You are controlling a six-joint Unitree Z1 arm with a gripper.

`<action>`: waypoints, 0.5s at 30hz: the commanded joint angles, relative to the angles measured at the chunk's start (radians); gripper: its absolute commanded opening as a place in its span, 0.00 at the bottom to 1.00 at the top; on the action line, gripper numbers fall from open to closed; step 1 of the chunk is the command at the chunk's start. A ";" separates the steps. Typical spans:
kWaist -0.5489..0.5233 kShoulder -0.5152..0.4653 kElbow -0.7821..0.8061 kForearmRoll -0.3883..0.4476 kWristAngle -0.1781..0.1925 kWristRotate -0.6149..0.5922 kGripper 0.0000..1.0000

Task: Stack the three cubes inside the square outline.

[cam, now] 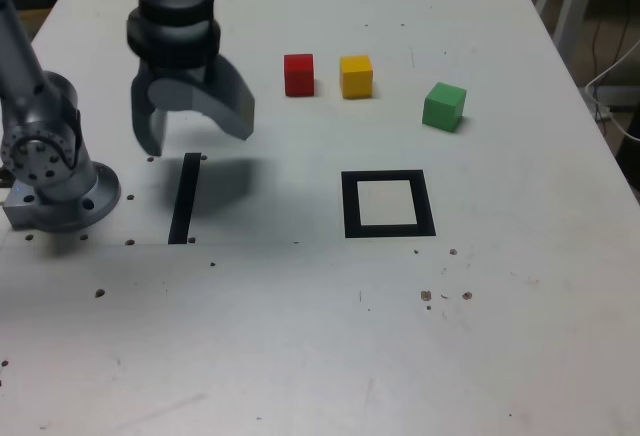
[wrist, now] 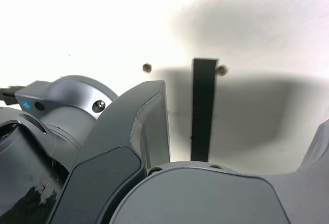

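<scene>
Gripper [cam: 192,128] jaws spread wide and empty (above the black tape strip [cam: 184,198]), red cube [cam: 298,74], yellow cube [cam: 356,76], green cube [cam: 443,106] in a row at the square outline's [cam: 387,204] 12 o'clock side, all outside it, white table [cam: 300,336].

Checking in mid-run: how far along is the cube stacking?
Nothing is done: the square outline is empty. The gripper hangs open and empty above the tape strip. Left: the red cube, yellow cube and green cube all sit unstacked.
</scene>
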 commanded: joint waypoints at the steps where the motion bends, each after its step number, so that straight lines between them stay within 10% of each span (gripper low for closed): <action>1: 0.015 0.021 -0.044 0.029 0.023 0.017 1.00; 15: 0.222 0.198 -0.306 0.118 0.091 0.253 0.99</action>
